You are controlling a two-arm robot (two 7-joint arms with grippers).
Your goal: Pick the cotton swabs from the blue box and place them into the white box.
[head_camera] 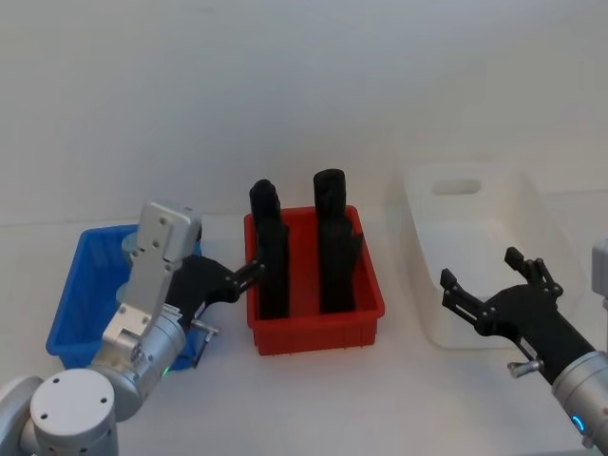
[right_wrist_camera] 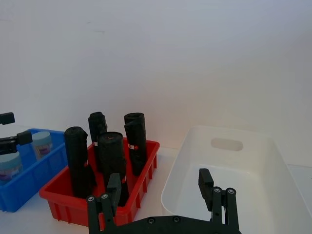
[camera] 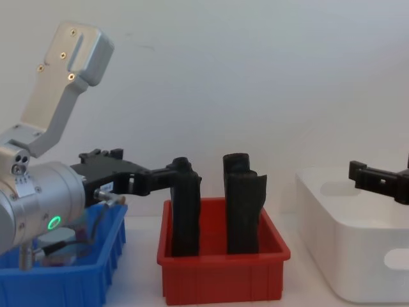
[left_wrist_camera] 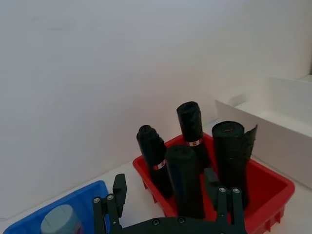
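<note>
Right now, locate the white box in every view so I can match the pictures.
Head view: white box at far right, by the open right end effector.
Left wrist view: white box beyond the red bin, past the open left end effector.
Right wrist view: white box straight ahead, beside the red bin.
Chest view: white box at lower right.
Shared landmark: the red bin, always beside it.

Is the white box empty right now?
Empty as far as visible: the white box shows bare floor; two cotton swabs sit in the blue box.
</note>
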